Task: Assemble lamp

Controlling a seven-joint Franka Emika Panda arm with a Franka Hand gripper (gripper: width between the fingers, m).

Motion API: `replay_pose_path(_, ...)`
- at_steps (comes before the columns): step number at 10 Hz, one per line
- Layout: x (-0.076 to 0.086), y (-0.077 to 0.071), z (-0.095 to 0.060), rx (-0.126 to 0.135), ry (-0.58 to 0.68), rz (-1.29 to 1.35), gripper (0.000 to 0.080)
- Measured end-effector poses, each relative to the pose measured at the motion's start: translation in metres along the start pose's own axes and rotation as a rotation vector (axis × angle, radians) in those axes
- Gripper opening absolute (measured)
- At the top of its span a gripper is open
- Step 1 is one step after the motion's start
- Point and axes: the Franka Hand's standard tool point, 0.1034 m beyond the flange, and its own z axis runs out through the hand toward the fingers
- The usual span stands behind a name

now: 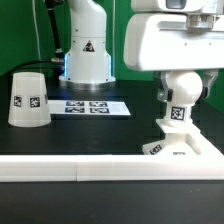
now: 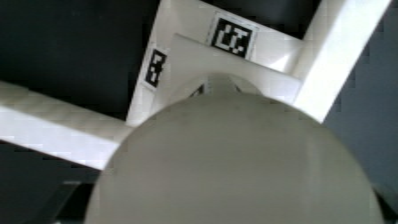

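The bulb (image 1: 182, 92) looks light, hard and slippery; hold its round middle. It stands on the base (image 1: 178, 147). The gripper (image 1: 172, 82) seems clamped around it.

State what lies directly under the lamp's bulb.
The flat square base lies under the bulb, which stands upright on it. Where the neck meets the base is clear in the exterior view; the wrist view's bulb covers it.

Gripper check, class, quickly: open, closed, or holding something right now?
Tool: closed on the bulb, which stands on the lamp base.
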Motion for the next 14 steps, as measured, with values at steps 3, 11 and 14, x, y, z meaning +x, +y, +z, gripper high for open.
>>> replay_pose_path(3, -0.0002, 0.0015, 0.0001, -0.001, 0.000, 0.180, 0.0577)
replay_pose_path(11, -0.0025, 0.0084, 0.0001, 0.017, 0.025, 0.830, 0.0577)
replay_pose_path(14, -0.0038, 0.0089, 0.0003, 0.019, 0.017, 1.017, 0.0577)
